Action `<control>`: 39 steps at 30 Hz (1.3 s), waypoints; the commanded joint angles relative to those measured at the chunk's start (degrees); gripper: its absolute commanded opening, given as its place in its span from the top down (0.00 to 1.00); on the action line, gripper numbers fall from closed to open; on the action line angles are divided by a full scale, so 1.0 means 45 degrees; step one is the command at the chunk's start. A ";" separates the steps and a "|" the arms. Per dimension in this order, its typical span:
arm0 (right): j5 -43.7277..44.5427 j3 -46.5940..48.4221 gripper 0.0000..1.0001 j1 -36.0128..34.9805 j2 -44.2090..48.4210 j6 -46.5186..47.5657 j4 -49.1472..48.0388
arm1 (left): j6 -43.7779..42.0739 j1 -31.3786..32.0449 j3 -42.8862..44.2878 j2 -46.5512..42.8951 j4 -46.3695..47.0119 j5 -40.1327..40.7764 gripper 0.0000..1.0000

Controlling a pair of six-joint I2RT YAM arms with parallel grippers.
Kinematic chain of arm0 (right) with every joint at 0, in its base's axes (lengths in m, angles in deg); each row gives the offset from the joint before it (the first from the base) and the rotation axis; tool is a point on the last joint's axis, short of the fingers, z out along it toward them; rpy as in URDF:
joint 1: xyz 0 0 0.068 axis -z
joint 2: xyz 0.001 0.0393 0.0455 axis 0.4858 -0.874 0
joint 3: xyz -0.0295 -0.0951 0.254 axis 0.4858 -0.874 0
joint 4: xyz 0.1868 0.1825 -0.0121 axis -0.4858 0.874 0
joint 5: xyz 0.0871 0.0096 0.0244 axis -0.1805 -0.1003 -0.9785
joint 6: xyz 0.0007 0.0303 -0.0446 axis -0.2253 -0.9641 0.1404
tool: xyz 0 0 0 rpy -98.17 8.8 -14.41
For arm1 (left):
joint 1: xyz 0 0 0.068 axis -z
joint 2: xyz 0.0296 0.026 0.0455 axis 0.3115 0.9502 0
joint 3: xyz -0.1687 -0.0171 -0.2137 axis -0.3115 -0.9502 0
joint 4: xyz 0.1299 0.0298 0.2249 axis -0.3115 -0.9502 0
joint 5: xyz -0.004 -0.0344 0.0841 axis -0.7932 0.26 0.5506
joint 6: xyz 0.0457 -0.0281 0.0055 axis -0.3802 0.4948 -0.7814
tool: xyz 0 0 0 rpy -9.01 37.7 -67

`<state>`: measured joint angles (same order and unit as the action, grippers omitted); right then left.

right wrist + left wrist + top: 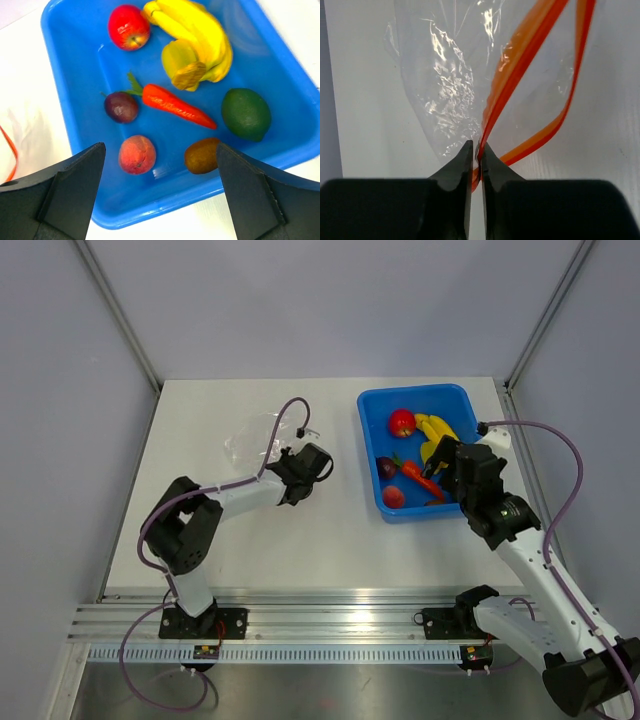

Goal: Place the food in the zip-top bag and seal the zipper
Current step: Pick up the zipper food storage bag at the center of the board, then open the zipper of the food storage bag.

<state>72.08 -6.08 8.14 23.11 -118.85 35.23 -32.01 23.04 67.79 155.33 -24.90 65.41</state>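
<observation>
The yellow toy banana lies in the blue bin at its far side; in the right wrist view it shows as a curved yellow bunch with a brown stem end. The clear crinkly zip-top bag lies on the table at the left. My left gripper is shut on its orange-red zipper strip at the mouth's near end; the bag's film spreads beyond and the mouth gapes as a loop. My right gripper is open and empty above the bin's near part.
The blue bin, whose near rim shows in the right wrist view, also holds a red apple, an orange carrot, a dark plum, a peach, a brown kiwi and a green fruit.
</observation>
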 commanded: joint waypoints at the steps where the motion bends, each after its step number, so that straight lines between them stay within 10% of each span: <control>1: -0.1954 -0.0156 0.00 0.0022 0.0254 0.0239 -0.0945 | -0.0067 -0.0091 0.1158 0.0073 -0.0369 0.0900 1.00; 13: -0.5052 0.1986 0.01 -0.2336 -0.2691 -0.0148 -0.2764 | 0.1241 -0.0442 0.5451 -0.2545 -0.5974 -0.4918 1.00; 32: -0.4389 0.4491 0.02 -0.5173 -0.6228 -0.1359 -0.3448 | 0.2687 -0.0618 0.6102 -0.2583 -0.6332 -0.7967 1.00; 39: -0.2457 0.5137 0.48 -0.5330 -0.7967 -0.2219 -0.2686 | 0.2960 -0.0696 0.6199 -0.2954 -0.6506 -0.8513 1.00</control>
<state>55.04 14.81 -15.36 -11.73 -126.28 22.07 -19.82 20.50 93.86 144.25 -54.34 29.76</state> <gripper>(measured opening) 0.615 0.008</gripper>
